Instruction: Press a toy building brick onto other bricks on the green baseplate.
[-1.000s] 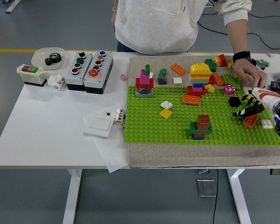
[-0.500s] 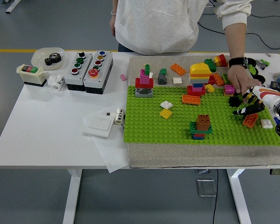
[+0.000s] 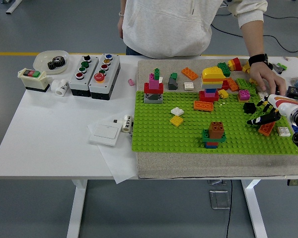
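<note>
1. Right hand (image 3: 264, 115) low over the green baseplate (image 3: 188, 141) by the bench's right edge, fingers (image 3: 258, 119) open beside an orange brick (image 3: 254, 129).
2. Person's hand (image 3: 263, 78) resting among loose bricks near the far right corner.

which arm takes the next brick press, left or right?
Right. The right robot hand is already over the green baseplate at its right end, fingers beside the orange brick. The left arm is not in view. A person's hand rests just behind, so move cautiously.
</note>
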Robot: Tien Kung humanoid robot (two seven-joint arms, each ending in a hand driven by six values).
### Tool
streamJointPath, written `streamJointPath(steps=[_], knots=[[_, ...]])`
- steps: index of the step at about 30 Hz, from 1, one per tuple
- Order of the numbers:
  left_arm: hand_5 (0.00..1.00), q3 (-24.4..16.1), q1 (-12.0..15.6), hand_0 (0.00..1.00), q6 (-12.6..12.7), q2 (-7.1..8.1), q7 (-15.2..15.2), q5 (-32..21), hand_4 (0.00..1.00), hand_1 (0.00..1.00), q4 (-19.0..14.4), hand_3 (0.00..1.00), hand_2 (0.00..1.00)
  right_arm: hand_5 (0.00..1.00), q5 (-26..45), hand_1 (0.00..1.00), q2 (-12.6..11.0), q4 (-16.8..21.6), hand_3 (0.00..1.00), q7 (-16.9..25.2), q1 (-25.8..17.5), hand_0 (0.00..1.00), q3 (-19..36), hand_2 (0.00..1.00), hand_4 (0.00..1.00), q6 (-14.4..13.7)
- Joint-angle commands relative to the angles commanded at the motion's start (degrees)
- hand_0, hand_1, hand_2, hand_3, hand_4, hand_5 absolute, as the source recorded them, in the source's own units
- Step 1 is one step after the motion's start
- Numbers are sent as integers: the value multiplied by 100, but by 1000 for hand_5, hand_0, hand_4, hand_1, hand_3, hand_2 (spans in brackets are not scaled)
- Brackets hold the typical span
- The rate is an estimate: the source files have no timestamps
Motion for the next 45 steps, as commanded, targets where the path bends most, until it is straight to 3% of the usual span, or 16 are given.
streamJointPath(steps=[24,30,31,45], knots=[[778,-19,-50,488,20,-4,15,43,713,569,-17,660,670,523,-324,548,55,-168,768,188,-54,486,-135,644,998,-326],[779,-42,-47,492,11,-4,30,79,713,569,-15,660,670,498,-402,546,73,-179,762,241,-89,476,-162,642,998,-405],[779,-42,-46,489,11,-4,32,80,712,568,-16,660,670,434,-419,533,78,-181,751,250,-94,459,-174,632,998,-418],[779,-48,-57,493,9,-2,39,92,710,570,-20,660,671,388,-594,499,115,-257,713,362,-160,421,-263,587,998,-755]])
